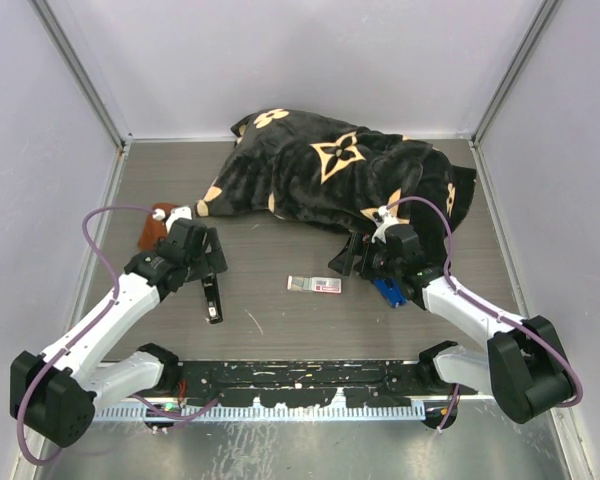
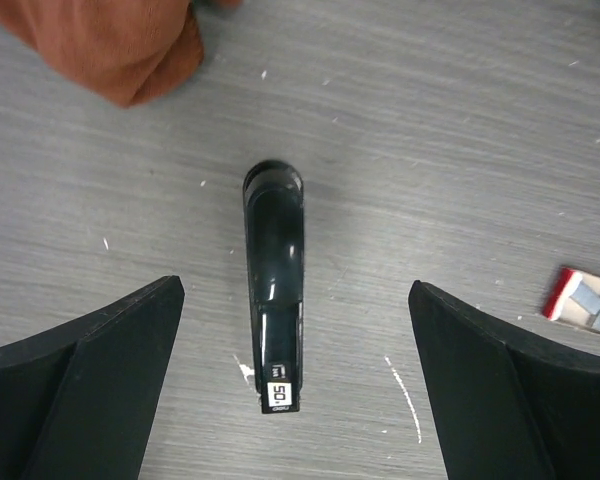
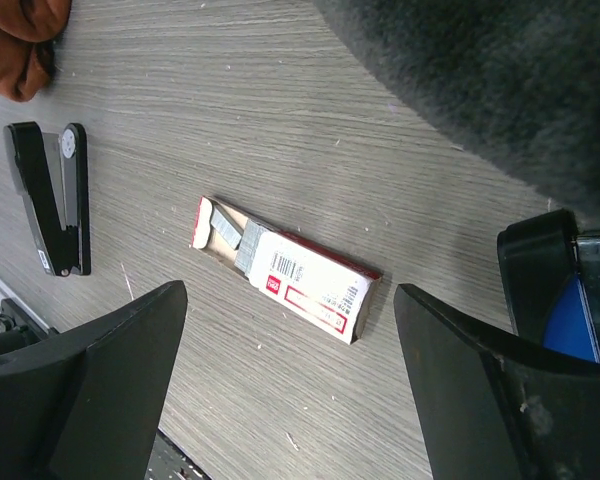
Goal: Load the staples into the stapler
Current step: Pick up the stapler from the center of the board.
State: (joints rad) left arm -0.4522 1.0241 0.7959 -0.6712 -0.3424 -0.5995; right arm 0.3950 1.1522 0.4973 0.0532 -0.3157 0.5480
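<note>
Right wrist view showed your right gripper (image 3: 285, 300) spread wide, the staples (image 3: 285, 270) lying slanted mid-frame between its fingers (image 3: 100, 380).

Left gripper (image 1: 208, 262) hovers low at left, jaws spread wide; right gripper (image 1: 365, 258) likewise at right, nothing held.

The grey wood-grain desk (image 1: 280, 330) held a black plush blanket (image 1: 310, 175) patterned with tan flower motifs. The slim plastic stapler (image 2: 274, 290) was glossy black, the flat cardboard box of staples (image 3: 300, 280) white with a red label, the soft cloth (image 2: 110, 40) rust-orange.
</note>
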